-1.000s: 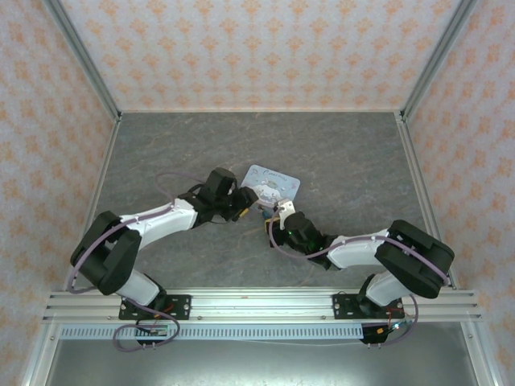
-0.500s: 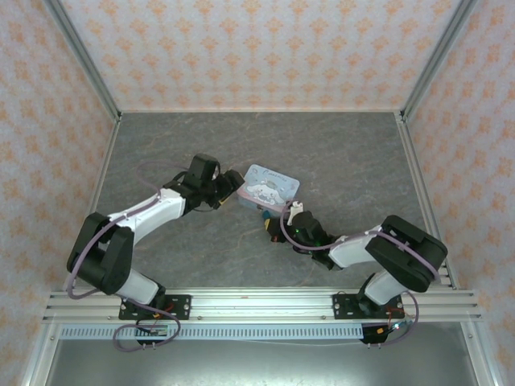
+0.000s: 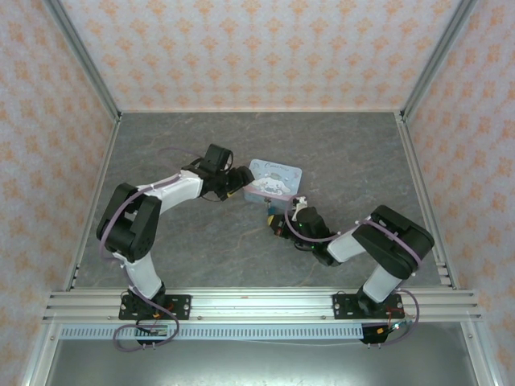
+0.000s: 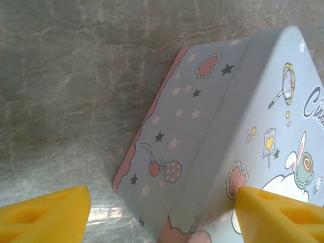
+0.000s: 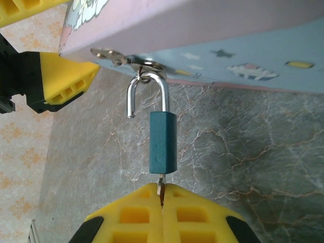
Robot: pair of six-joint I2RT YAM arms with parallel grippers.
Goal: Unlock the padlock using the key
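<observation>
The left fingers (image 4: 43, 215) have opened wider around the tin (image 3: 273, 178).
</observation>
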